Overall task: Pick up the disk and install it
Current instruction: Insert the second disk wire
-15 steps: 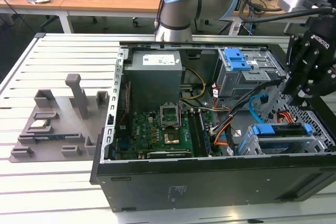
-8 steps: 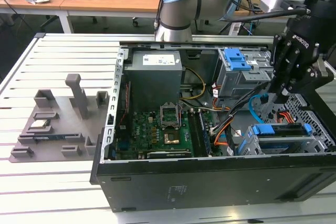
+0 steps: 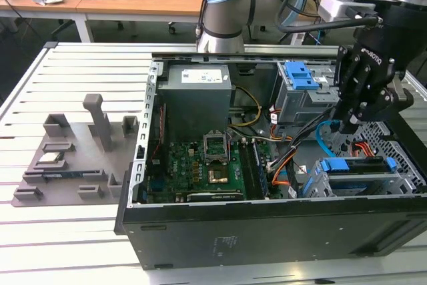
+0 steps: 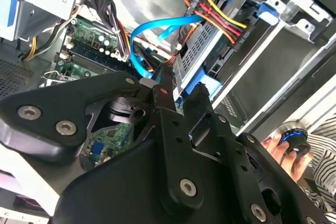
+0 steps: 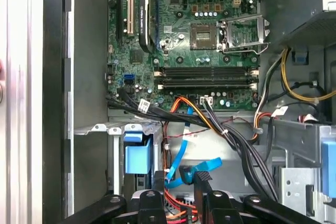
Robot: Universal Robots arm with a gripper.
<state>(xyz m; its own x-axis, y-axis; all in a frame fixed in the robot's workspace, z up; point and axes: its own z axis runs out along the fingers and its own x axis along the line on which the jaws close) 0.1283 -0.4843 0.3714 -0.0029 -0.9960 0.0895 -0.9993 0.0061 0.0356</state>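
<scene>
- The black gripper [image 3: 351,123] hung over the open black computer case [image 3: 267,231], near the case's edge at the exterior view's right; its two black fingers [image 5: 201,192] stood close together with a narrow gap and held nothing.
- A blue flat cable [image 5: 199,167] lay just past the fingertips in the first wrist view; contact I could not tell.
- The arm reached down from the far side of the slatted white worktop [image 3: 73,231], wrist pointing almost straight down.
- The disk in its blue plastic bracket [image 3: 353,167] sat inside the grey metal drive cage [image 3: 393,181] at the case's near corner on the exterior view's right, just below the gripper.
- The green motherboard [image 3: 200,165] lay mid-case, a grey power supply box [image 3: 197,101] behind it.
- A grey moulded parts tray [image 3: 67,165] rested on the worktop beside the case.
- A person's hand [image 4: 286,150] showed outside the case in the second wrist view.
</scene>
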